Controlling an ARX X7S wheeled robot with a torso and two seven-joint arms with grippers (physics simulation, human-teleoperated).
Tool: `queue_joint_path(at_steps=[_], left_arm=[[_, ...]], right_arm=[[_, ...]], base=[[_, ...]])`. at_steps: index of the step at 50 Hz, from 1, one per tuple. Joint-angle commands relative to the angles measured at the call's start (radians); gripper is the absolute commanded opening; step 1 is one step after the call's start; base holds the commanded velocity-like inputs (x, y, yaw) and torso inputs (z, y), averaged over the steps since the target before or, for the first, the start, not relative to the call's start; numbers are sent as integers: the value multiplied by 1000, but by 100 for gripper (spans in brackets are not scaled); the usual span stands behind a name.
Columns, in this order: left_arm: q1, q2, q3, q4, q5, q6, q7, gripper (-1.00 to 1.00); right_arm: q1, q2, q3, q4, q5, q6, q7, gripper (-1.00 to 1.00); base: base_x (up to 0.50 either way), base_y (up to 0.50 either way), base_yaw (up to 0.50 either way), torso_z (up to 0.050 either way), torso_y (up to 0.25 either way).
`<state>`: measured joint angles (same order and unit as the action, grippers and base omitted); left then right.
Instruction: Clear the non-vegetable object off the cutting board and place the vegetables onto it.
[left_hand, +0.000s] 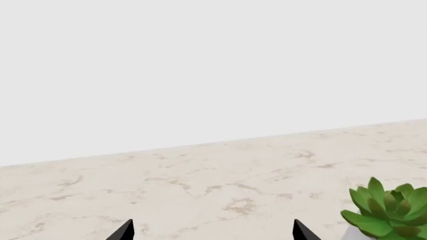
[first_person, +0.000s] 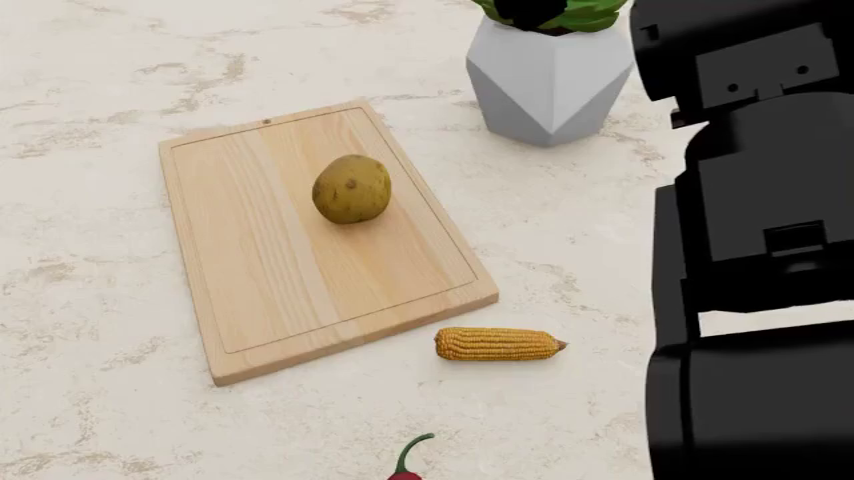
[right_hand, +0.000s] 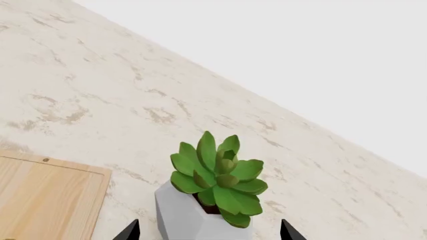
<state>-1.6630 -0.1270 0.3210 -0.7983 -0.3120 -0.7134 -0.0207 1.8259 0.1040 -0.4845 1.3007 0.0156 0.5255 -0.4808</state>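
Observation:
In the head view the yellow-brown potato-like lump (first_person: 352, 188) sits on the light-wood cutting board (first_person: 267, 290), near its far half. The corn cob (first_person: 498, 344) lies on the marble counter just off the board's near right corner. The dark-red chilli (first_person: 407, 464) with its green stem lies at the bottom edge. My right arm fills the right side of the head view. My left gripper (left_hand: 212, 232) is open over bare marble. My right gripper (right_hand: 209, 233) is open above the potted plant (right_hand: 215, 190). A board corner (right_hand: 47, 200) shows in the right wrist view.
A green succulent in a white faceted pot (first_person: 547, 75) stands beyond the board's far right corner; its leaves (left_hand: 390, 207) also show in the left wrist view. The marble counter (first_person: 94, 90) spreads all around the board, ending at a far edge (left_hand: 213, 142).

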Motion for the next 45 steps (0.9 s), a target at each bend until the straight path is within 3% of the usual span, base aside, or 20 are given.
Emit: queue_joint_path(at_steps=[1,8,31,37,45], left_arm=[[-7,17,-24,-9,6,10,24,100],[-1,15,-17,-3,8,26,22,100],[-18,-13,-32,18,-9,18,7,100],[-21,-16,-28,15,-8,22,6,100],[-12,-25,-16,72,-14,8,16,100]], right_arm=[[6,-25,3,7,-28,-5,-39,100],[2,-24,3,6,-17,-33,-55,100],[72,-49,-20,-7,-12,-29,-108,100],[27,-21,-19,-194,-3,89,-122,100],[-46,20,-24,-484,19,293,-162,100]], base=[[500,230,0,0,0],[312,133,0,0,-18],[0,0,0,0,-250],[0,0,0,0,-241],[0,0,0,0,-8]])
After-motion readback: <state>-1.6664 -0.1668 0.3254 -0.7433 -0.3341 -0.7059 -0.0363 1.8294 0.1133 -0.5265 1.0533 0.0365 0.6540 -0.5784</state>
